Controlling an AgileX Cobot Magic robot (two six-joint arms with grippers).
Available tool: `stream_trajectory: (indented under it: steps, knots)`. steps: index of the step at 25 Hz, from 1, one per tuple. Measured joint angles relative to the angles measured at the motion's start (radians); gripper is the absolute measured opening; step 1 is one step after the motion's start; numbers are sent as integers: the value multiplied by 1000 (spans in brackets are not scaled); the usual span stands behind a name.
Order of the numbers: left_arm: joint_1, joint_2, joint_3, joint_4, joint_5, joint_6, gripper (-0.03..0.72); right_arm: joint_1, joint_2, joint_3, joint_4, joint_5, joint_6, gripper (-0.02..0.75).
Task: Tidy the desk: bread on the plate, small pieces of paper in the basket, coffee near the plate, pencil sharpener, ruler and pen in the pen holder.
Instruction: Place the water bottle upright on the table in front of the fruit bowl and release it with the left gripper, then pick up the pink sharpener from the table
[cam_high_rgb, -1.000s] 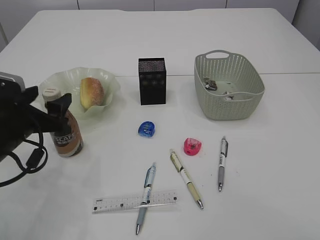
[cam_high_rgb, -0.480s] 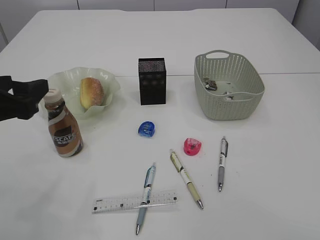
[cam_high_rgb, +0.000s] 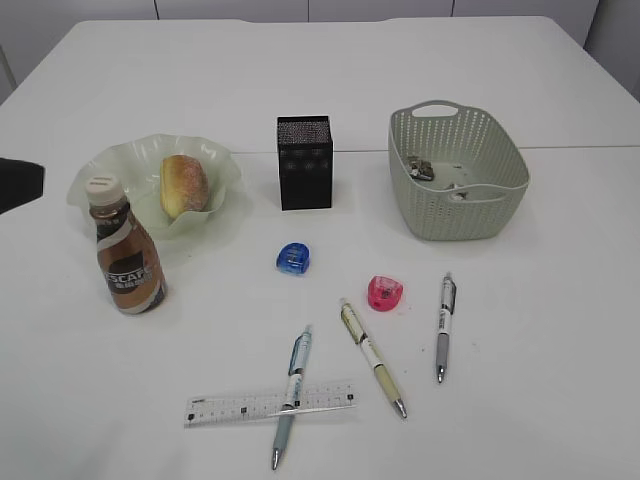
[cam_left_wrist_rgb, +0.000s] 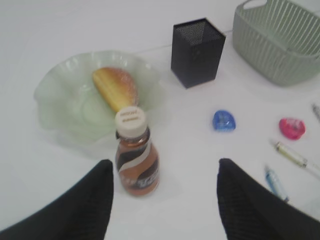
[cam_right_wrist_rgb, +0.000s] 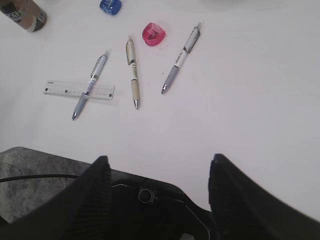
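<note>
The bread (cam_high_rgb: 184, 186) lies on the pale green plate (cam_high_rgb: 110, 165). The coffee bottle (cam_high_rgb: 128, 262) stands upright just in front of the plate. My left gripper (cam_left_wrist_rgb: 164, 162) is open and empty, drawn back from the bottle (cam_left_wrist_rgb: 136, 155); only a black tip (cam_high_rgb: 20, 185) shows in the exterior view. A blue pencil sharpener (cam_high_rgb: 294, 259) and a pink one (cam_high_rgb: 385, 292) lie mid-table. The ruler (cam_high_rgb: 240, 405) lies over one pen (cam_high_rgb: 291, 395); two more pens (cam_high_rgb: 372, 357) (cam_high_rgb: 444, 326) lie to its right. The black pen holder (cam_high_rgb: 304, 162) stands behind them. My right gripper (cam_right_wrist_rgb: 159, 157) is open, hanging over the table's near edge.
The grey-green basket (cam_high_rgb: 457, 172) at the back right holds small pieces of paper (cam_high_rgb: 420, 170). In the right wrist view a dark base and cable (cam_right_wrist_rgb: 145, 200) sit below the table's near edge.
My left gripper has let go of the coffee bottle and pulled away to the left, almost out of the exterior view. The bottle stays upright by the plate.
</note>
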Motion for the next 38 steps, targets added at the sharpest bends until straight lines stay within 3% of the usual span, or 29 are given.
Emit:
stream_trajectory:
  steps: [5,9,17,25,38]
  knots:
    - [101,-4,-112,137,340,-27,476,0,0,0,27,0,0,451]
    - [175,-4,-192,205,588,-113,476,0,7,0,44,0,20,451]
    - [189,-4,-246,223,1007,-263,476,0,170,-86,141,0,111,452]
    - [189,-4,-246,223,1051,-282,468,0,413,-235,145,-4,117,451]
    - [189,-6,-246,212,1051,-282,445,0,630,-252,132,-51,110,451]
